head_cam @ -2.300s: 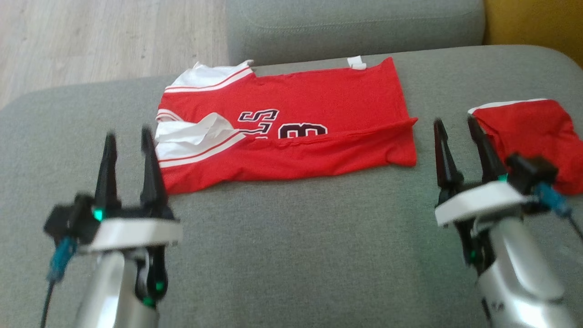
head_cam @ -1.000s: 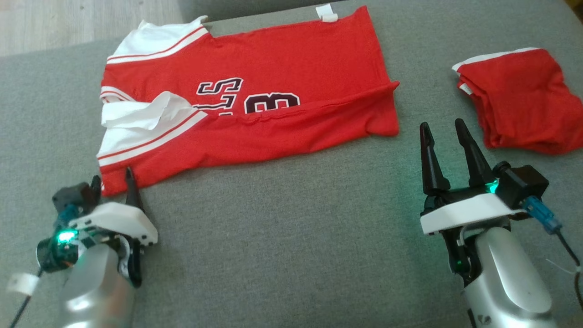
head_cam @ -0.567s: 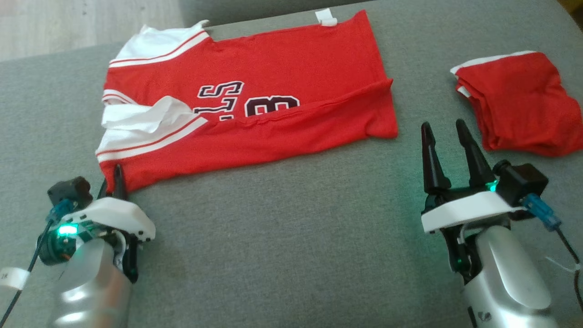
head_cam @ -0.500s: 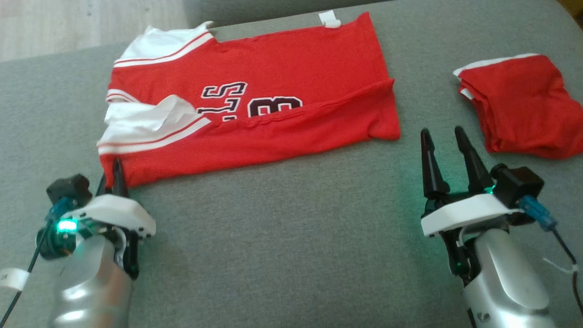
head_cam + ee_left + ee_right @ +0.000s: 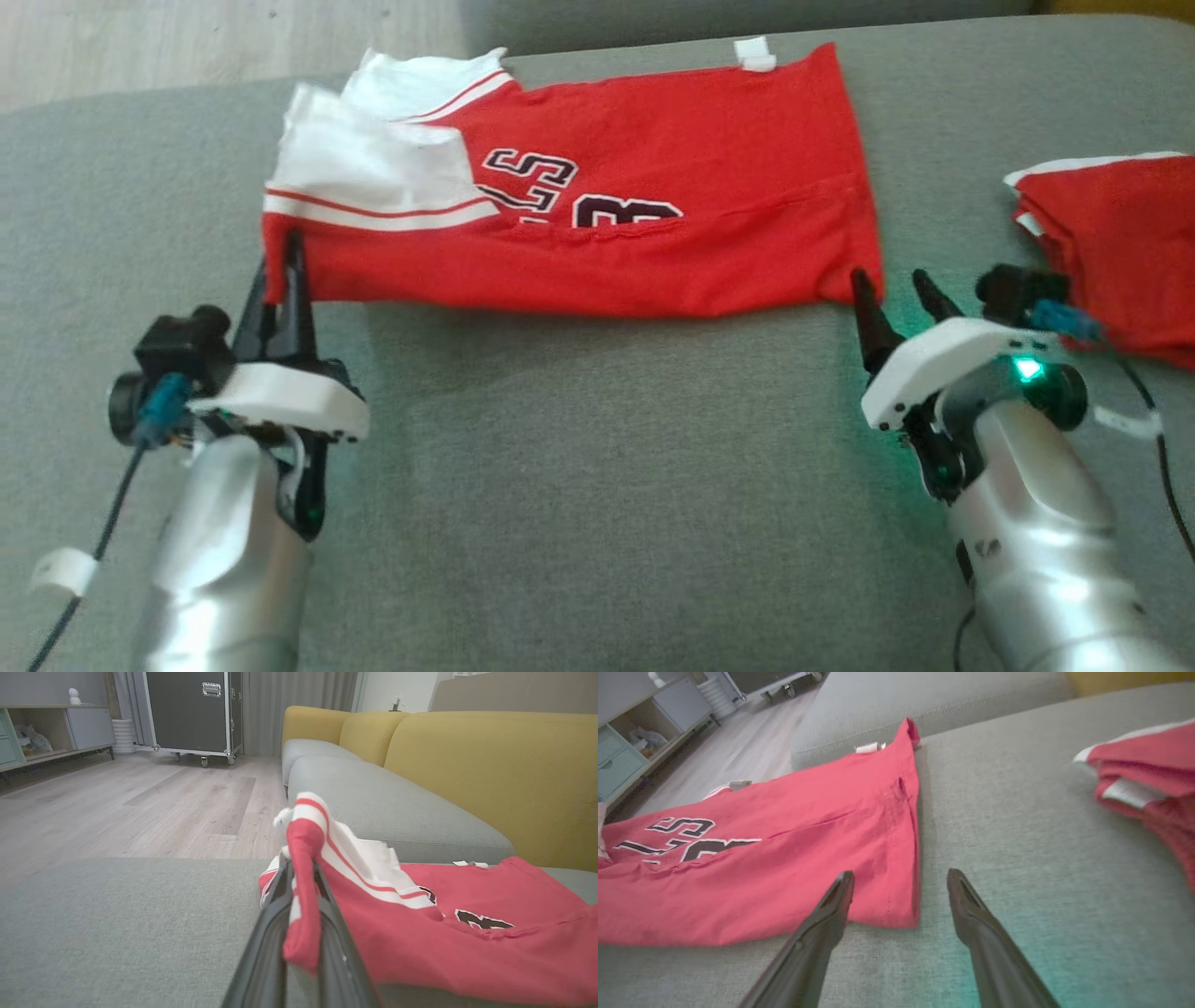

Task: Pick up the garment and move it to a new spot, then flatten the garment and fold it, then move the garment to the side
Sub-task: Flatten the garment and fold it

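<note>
Pinching the near left corner of the red jersey [image 5: 653, 140] with the left gripper [image 5: 283, 266], clamped tight on the soft fold, white striped sleeve bunched above. Poising the right gripper [image 5: 887, 280] spread wide and empty at the near right hem. Lying mostly flat on a grey woven sofa cushion [image 5: 597, 467]. Flanked at right by a folded red garment [image 5: 1111, 233], apart. Backed by pale plank floor [image 5: 140, 37].

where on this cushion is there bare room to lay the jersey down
Widest free patch: the grey cushion in front of the jersey, between the left hand and right hand. A smaller one lies left of the white sleeve. Crowded at right: the open right hand sits between the jersey and the folded red garment.
</note>
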